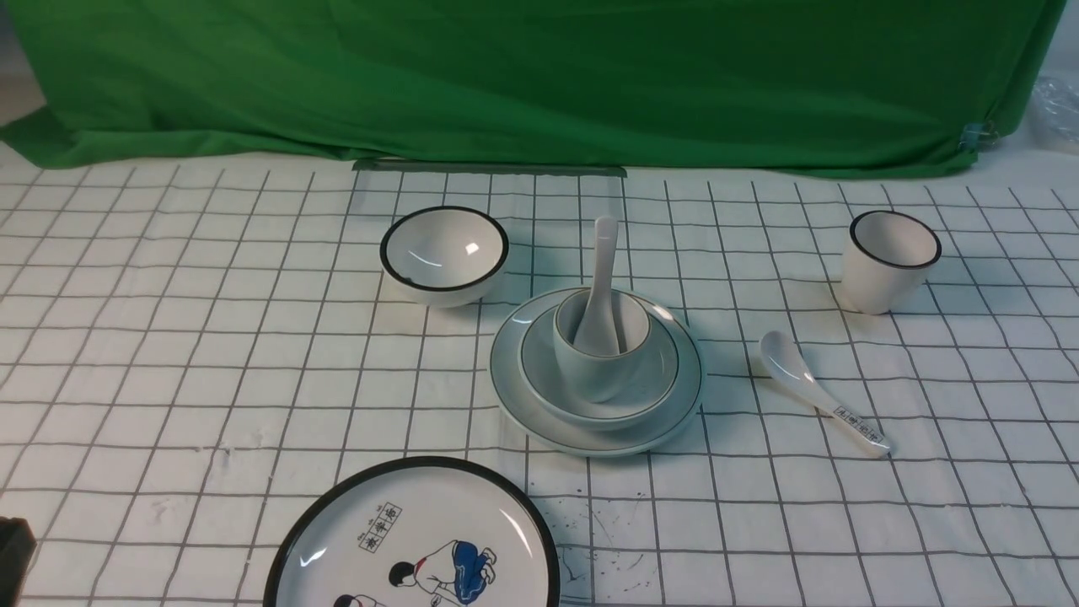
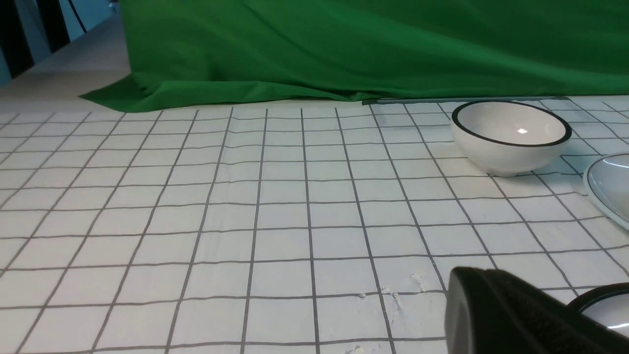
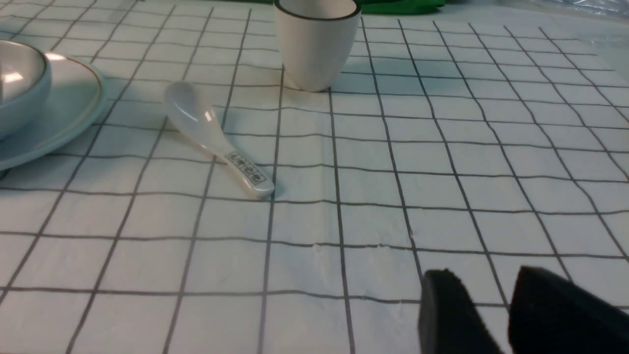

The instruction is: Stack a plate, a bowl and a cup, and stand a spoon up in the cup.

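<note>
In the middle of the table the pale grey-green plate [image 1: 523, 405] carries the shallow bowl [image 1: 653, 384]. The small tapered cup [image 1: 594, 371] sits inside the bowl. The plain white spoon [image 1: 604, 270] stands in the cup, handle up and leaning back. My left gripper [image 2: 467, 280] is shut and empty, well above the cloth at the near left, far from the stack; its black tip shows in the front view [image 1: 13, 548]. My right gripper [image 3: 486, 275] is open with only cloth between its fingers, near the front right. The plate's edge [image 3: 73, 103] and the bowl [image 3: 19, 93] show in the right wrist view.
A deeper black-rimmed bowl [image 1: 444, 253] stands behind and left of the stack. A white black-rimmed cup [image 1: 889, 261] is at the back right, with a printed spoon [image 1: 822, 392] lying in front of it. A large cartoon plate [image 1: 413, 539] lies at the near edge.
</note>
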{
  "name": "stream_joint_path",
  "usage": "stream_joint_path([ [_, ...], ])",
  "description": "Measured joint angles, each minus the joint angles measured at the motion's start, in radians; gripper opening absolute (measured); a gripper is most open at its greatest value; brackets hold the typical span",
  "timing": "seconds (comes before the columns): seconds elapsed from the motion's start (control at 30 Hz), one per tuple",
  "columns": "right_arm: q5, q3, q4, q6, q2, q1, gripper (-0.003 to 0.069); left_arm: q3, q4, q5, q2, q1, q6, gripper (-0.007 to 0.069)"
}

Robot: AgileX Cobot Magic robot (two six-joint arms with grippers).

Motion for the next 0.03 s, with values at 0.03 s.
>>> stream_joint_path([
  [0.03, 0.000, 0.000, 0.000, 0.000, 0.000, 0.000, 0.0237, 0.000, 0.000, 0.000, 0.000, 0.000, 0.000, 0.0003],
])
